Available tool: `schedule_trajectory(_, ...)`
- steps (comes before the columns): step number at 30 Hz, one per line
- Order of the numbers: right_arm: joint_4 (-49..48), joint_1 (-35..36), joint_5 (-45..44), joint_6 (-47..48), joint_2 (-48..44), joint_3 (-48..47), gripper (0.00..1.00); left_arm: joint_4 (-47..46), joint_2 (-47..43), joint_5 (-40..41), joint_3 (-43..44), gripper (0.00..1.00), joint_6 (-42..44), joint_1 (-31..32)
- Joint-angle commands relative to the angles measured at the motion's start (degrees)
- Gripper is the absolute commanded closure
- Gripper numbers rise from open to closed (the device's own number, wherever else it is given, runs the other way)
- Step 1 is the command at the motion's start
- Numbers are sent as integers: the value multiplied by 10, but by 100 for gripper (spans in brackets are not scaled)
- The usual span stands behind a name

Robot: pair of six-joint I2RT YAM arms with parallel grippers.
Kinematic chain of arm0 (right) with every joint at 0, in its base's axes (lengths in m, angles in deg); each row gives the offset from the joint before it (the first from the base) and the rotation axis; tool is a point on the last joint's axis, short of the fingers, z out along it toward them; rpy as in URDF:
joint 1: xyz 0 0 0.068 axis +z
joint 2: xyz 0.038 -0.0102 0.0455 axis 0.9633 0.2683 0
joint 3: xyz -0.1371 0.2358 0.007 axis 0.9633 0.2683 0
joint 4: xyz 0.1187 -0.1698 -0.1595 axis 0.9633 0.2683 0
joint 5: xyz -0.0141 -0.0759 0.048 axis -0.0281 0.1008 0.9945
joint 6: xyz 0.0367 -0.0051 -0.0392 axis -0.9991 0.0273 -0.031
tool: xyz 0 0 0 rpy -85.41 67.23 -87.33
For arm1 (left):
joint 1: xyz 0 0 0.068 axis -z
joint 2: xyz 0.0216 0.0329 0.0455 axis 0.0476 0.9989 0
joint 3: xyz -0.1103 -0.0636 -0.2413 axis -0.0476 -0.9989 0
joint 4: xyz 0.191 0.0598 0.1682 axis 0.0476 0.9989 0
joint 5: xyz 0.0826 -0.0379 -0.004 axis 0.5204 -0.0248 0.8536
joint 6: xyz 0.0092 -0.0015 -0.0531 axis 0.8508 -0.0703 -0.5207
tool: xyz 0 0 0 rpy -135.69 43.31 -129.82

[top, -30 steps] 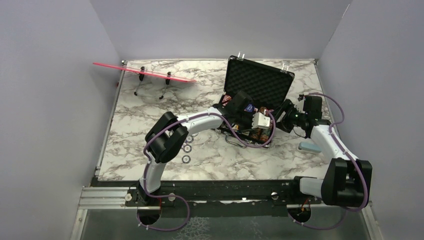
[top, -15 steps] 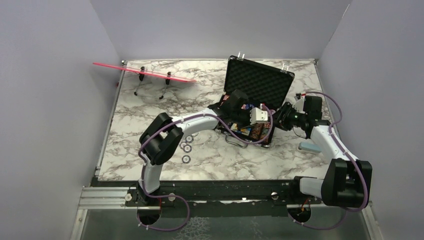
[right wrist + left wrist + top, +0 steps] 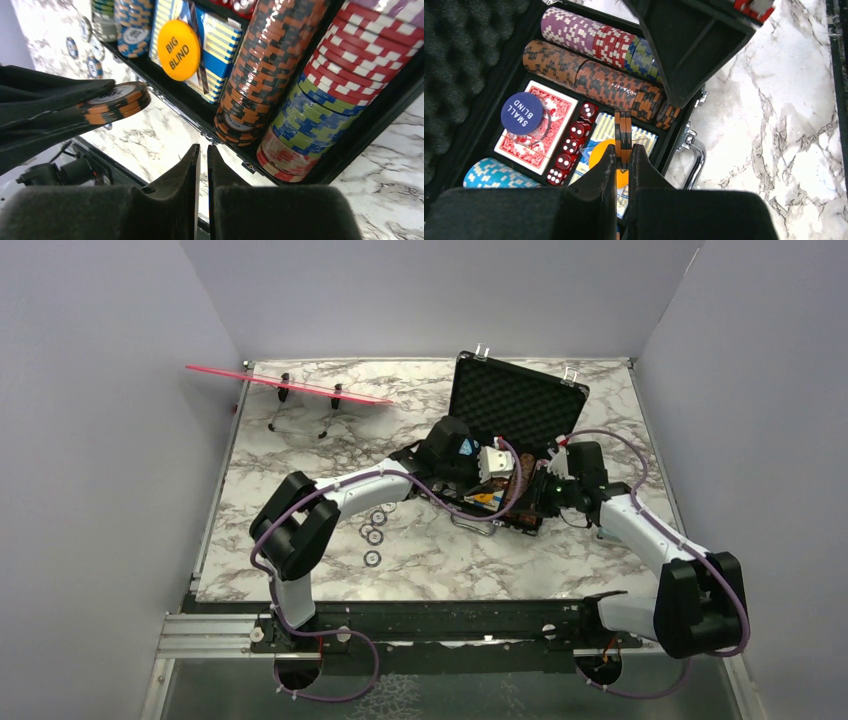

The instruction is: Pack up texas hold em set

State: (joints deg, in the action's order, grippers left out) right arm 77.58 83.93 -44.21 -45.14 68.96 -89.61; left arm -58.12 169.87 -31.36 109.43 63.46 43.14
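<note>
The case [image 3: 515, 405] lies open on the desk [image 3: 300, 470], its foam lid standing up at the back. The left hand [image 3: 624, 157] is clenched on a chip stack [image 3: 625, 127], a few orange-and-black chips pinched on edge between its fingertips. The stack hangs above the front of the case, over the blue deck [image 3: 644, 140] and the orange Big Blind button [image 3: 178, 42] lying on it.

Inside the case, just right of the stack, lies a long orange row [image 3: 594, 80] of chips. Right of that is a row of purple, red and blue-yellow chips [image 3: 594, 37]. Toward the lid side of the case a line of red dice [image 3: 571, 145] sits beside a red deck [image 3: 555, 111]. A blue Small Blind button [image 3: 522, 113] rests on that deck.

The right hand [image 3: 202, 155] is at the case's front right corner with its fingers drawn together on nothing. It points at the front wall near the end of the orange row, and whether it touches the case cannot be told. The chip stack is well off to one side of it.

The handle [image 3: 696, 160] juts from the case's front wall. Several loose buttons [image 3: 373, 533] lie on the desk to the case's left, and a pink strip [image 3: 290, 383] stands farther left, near the back
</note>
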Motion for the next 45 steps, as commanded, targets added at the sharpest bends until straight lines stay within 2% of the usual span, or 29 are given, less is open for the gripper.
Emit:
schedule_trajectory(1,5,22,-21,16,29,9,88,-18,-20,-39,-7,100,-7,4)
schedule_trajectory(13,-2,30,-27,25,77,-6,92,-4,-15,-47,-1,100,-7,3)
schedule_trajectory(18,-4,30,-66,7,88,-15,91,10,-10,-52,8,100,0,4)
schedule_trajectory(26,-3,30,-108,-32,66,-43,89,47,4,-55,24,100,35,11)
schedule_trajectory(34,20,30,-117,-26,54,-57,87,71,24,-71,39,100,58,20)
schedule_trajectory(38,36,29,-107,-22,19,-58,84,98,33,-79,51,100,88,26)
schedule_trajectory(45,49,20,-159,-53,-28,-48,82,150,58,-81,86,100,141,40)
